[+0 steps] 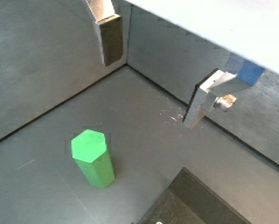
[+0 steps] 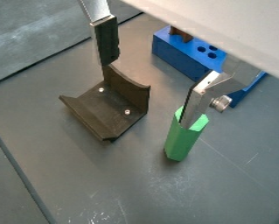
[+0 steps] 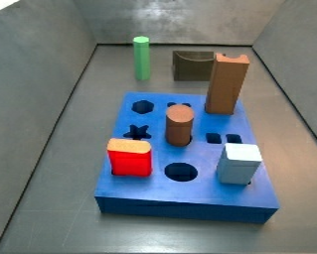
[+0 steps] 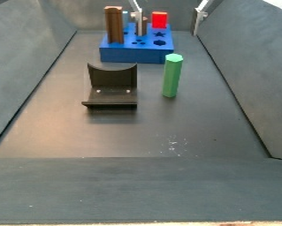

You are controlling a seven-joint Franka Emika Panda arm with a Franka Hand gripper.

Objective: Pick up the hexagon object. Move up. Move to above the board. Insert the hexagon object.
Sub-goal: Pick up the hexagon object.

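The hexagon object is a slim light-green peg that stands upright on the grey floor, seen in both wrist views (image 1: 93, 157) (image 2: 183, 136) and both side views (image 3: 141, 58) (image 4: 172, 75). The blue board (image 3: 201, 189) lies apart from it, also in a wrist view (image 2: 183, 52) and a side view (image 4: 119, 48). Its hexagon hole (image 3: 143, 105) is empty. My gripper (image 1: 156, 74) (image 2: 151, 74) is open and empty, high above the floor. One finger (image 2: 198, 101) hangs over the peg's top without touching it. Only the fingertips show in a side view (image 4: 169, 13).
A dark grey arch-shaped block (image 2: 107, 109) (image 4: 111, 86) lies beside the peg. On the board stand a brown cylinder (image 3: 180, 126), a tall brown block (image 3: 228, 84), a red block (image 3: 130, 157) and a pale block (image 3: 237, 164). Grey walls enclose the floor.
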